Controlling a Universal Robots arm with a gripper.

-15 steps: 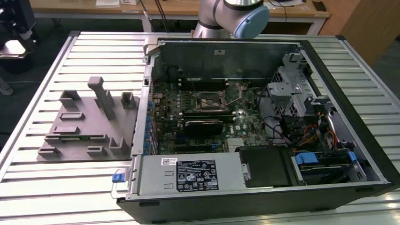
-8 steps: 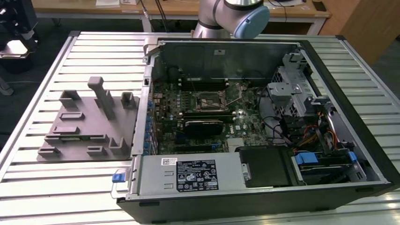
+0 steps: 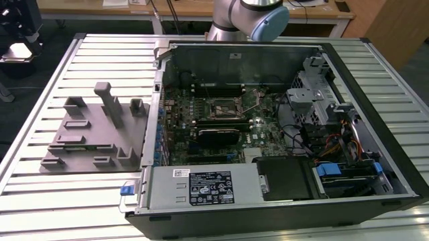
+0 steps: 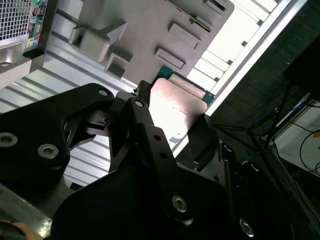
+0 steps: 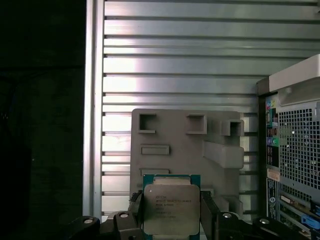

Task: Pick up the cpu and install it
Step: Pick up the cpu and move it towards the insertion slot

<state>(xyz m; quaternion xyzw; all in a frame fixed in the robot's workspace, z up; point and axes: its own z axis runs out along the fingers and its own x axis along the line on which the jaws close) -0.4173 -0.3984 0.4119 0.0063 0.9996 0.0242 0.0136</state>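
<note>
A ribbed metal table [image 3: 87, 211] of long, shiny slats carried the whole scene, its grooves catching bright bands of light in the first wrist view.

Nearest the wrist cameras, the gripper [image 5: 171, 214] was clenched on the cpu [image 5: 171, 205], with its black, matt fingers [image 5: 207, 212] pressed against two opposite edges. In both wrist views the cpu was a small flat square. Its brushed silver-white metal lid had rounded corners and faint print, and sat on a thin green board that showed as a narrow border. In the second wrist view the lid [image 4: 175, 107] glared pale pink-white between the bolted black finger links.

Beyond the chip lay a grey fixture plate [image 5: 175, 135], dull and plastic-looking, moulded with square pockets, shallow rectangular slots and raised blocks. In the first wrist view the cpu overlapped the plate's edge. How far above the plate it was held, I could not tell.

In the exterior view that plate [image 3: 87, 135] lay at the exterior view's left, just beside the open computer case [image 3: 201, 226]. Inside the black steel case sat a dark green motherboard [image 3: 221, 120] with a square metal-framed socket [image 3: 222, 107], and nearer the camera a grey boxy power supply [image 3: 201, 186].

Farthest back, the robot arm [image 3: 248, 17] showed a silver tube and a blue joint cap in front of a wooden desk [image 3: 188, 10].
</note>
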